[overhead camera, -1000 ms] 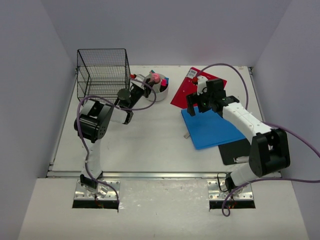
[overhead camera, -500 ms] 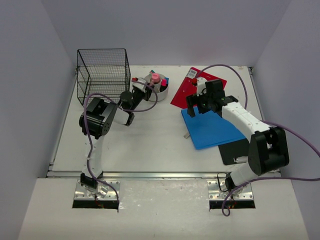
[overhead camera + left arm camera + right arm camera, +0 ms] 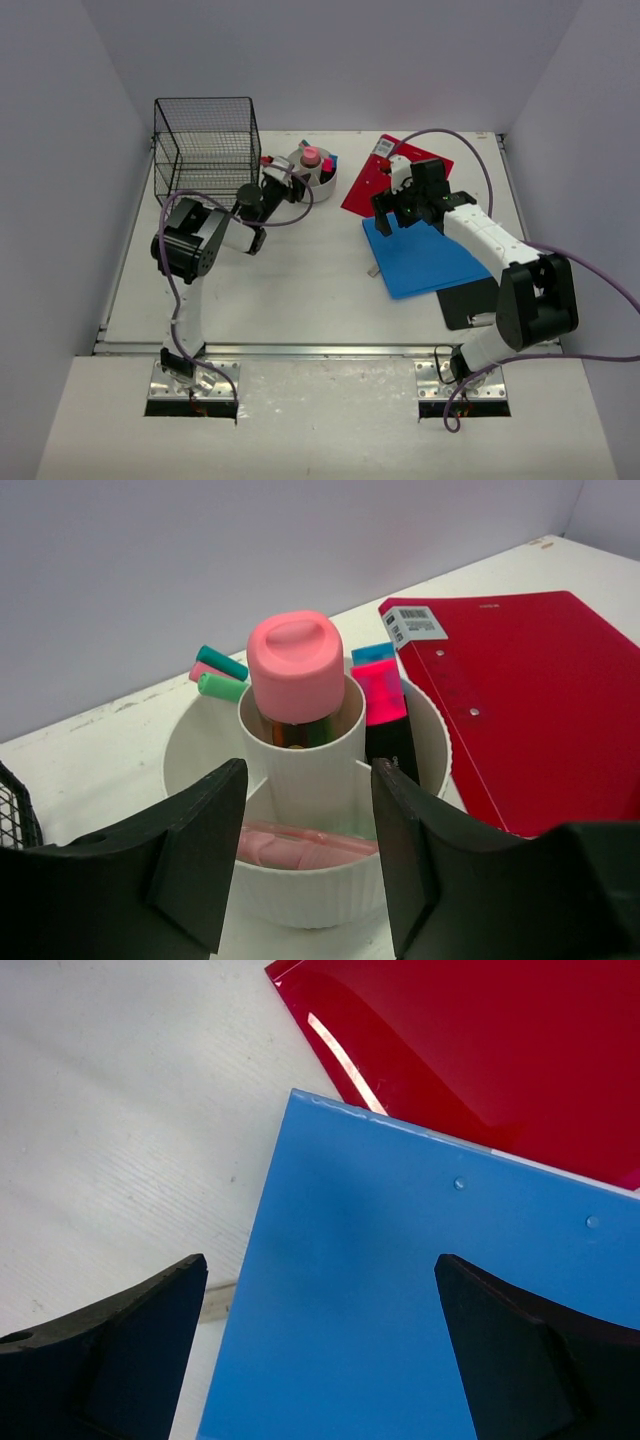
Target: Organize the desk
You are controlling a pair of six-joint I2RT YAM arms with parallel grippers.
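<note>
The desk [image 3: 300, 280] is an off-white tabletop with a metal front rail. A white round organizer [image 3: 318, 176] holds a pink-capped item [image 3: 296, 665], markers [image 3: 222, 675] and a pink highlighter [image 3: 382, 692]. My left gripper [image 3: 287, 184] is open and empty; in the left wrist view it [image 3: 308, 785] stands just in front of the organizer [image 3: 300, 890], fingers either side of its near wall. My right gripper [image 3: 392, 215] is open and empty, hovering over the far left corner of a blue folder [image 3: 425, 255], which also shows in the right wrist view [image 3: 400, 1300]. A red folder [image 3: 385, 178] lies partly under the blue one.
A black wire basket [image 3: 205, 140] stands at the back left, close to the left arm. A black flat item [image 3: 472, 303] lies under the blue folder's near right corner. A small pale piece [image 3: 373, 270] lies by the blue folder's left edge. Lavender walls enclose the desk.
My left gripper has moved down a little. My right gripper has barely moved.
</note>
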